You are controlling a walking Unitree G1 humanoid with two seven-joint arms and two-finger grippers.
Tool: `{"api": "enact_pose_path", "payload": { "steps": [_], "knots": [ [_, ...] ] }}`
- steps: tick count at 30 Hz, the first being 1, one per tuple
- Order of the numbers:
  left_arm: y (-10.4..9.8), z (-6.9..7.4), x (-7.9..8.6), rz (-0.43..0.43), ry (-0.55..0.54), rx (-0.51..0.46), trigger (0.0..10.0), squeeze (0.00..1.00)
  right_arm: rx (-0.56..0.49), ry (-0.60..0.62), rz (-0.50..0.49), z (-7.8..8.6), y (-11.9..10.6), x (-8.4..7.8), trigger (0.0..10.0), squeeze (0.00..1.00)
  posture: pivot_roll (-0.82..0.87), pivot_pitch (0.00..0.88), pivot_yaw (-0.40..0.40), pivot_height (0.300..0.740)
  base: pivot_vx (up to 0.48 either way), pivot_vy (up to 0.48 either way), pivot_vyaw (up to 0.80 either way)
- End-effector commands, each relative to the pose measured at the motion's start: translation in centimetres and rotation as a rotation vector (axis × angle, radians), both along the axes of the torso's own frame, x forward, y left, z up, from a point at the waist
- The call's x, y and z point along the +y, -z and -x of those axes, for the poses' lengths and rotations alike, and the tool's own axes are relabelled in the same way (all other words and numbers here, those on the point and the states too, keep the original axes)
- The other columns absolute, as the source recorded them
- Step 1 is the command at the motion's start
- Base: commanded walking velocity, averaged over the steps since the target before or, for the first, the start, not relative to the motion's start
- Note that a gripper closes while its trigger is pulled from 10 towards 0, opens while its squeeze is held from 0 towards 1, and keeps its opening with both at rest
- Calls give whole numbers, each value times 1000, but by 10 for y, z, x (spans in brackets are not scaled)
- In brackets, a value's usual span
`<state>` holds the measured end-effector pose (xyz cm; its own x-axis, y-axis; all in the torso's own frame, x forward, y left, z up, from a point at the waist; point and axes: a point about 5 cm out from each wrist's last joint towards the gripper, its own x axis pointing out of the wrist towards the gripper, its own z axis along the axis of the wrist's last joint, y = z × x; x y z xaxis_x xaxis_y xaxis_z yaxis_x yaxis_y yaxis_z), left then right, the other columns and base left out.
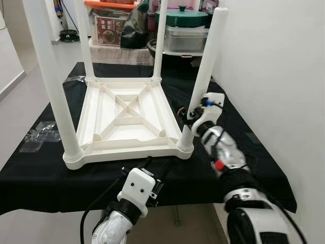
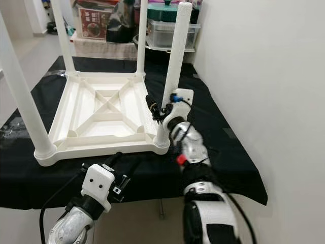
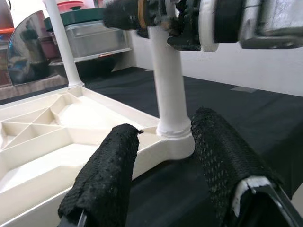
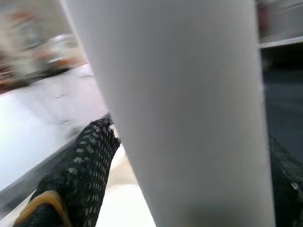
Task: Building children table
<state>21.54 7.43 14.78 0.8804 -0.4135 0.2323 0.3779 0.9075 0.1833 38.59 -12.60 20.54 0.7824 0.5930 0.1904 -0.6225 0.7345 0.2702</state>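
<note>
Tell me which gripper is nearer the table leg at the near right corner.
Right. The right gripper is clamped around that table leg low down; the left gripper hovers open before the table's near edge, apart from it.

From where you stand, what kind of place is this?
Probably a home room used for storage: a work table under a black cloth, stacked plastic storage boxes and a green pot behind it, plain white wall.

silver jointed arms, white wrist housings, black cables, textured black fingers [image 3: 106, 179], red ring on right forearm
</note>
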Motion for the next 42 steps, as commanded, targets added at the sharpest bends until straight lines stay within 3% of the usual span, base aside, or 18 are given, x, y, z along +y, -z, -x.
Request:
{"api": "enact_pose_path", "payload": {
  "steps": [1,5,9,10,12,13,14,18,20,25,26,27,29,30,32,40,41,42],
  "knots": [
    [3,-1,0,-12,-3,15,10000,0,-52,-342,-20,14,-8,12,10000,0,91,17,-113,740,0,0,0],
    [3,-1,0,-12,-5,16,10000,0,-94,-593,43,25,-10,18,10000,0,96,18,-115,740,0,0,0],
    [2,0,1,-13,-6,15,10000,0,-97,-663,185,22,-3,41,10000,0,98,22,-115,740,0,0,0],
    [3,0,1,-13,-6,17,10000,0,-96,-653,222,20,0,47,8235,0,97,23,-114,740,0,0,0],
    [3,0,1,-13,-6,18,10000,0,-96,-647,245,19,1,51,8235,0,98,22,-116,740,0,0,0],
    [3,0,1,-13,-6,18,10000,0,-93,-655,249,19,1,52,5686,0,98,22,-116,740,0,0,0],
    [2,0,1,-13,-7,18,10000,0,-94,-563,278,14,3,55,0,0,100,24,-117,740,0,0,0],
    [2,0,1,-12,-7,18,10000,0,-84,-395,273,5,2,57,0,0,100,24,-117,740,0,0,0],
    [3,0,0,-13,-6,18,10000,0,-48,-199,224,-4,0,46,0,0,100,15,-118,740,0,0,0],
    [3,0,0,-13,-6,18,10000,0,-37,-18,216,-10,-2,35,0,0,98,14,-117,740,0,0,0],
    [3,0,0,-13,-5,19,10000,0,-7,142,216,-16,-1,24,0,0,88,13,-110,740,0,0,0],
    [3,0,0,-13,-5,19,10000,0,-7,142,216,-16,-1,24,0,0,88,13,-110,740,0,0,0],
    [3,0,1,-16,-3,20,10000,0,85,608,228,-18,6,-5,0,0,85,10,-109,740,0,0,0],
    [3,0,1,-16,-3,20,10000,0,85,608,228,-18,6,-5,0,0,85,10,-109,740,0,0,0],
    [4,-1,1,-20,-3,19,10000,0,171,887,192,-7,15,-17,0,0,87,6,-110,740,0,0,0],
    [4,0,0,-23,-3,20,10000,0,246,939,102,4,23,0,0,0,88,3,-107,740,0,0,0],
    [5,0,0,-24,-3,21,10000,0,212,891,90,4,20,9,10000,0,85,0,-105,740,0,0,0],
    [5,0,0,-24,-2,22,10000,0,165,815,76,3,17,18,10000,1000,83,0,-106,740,0,0,0]
  ]
}}
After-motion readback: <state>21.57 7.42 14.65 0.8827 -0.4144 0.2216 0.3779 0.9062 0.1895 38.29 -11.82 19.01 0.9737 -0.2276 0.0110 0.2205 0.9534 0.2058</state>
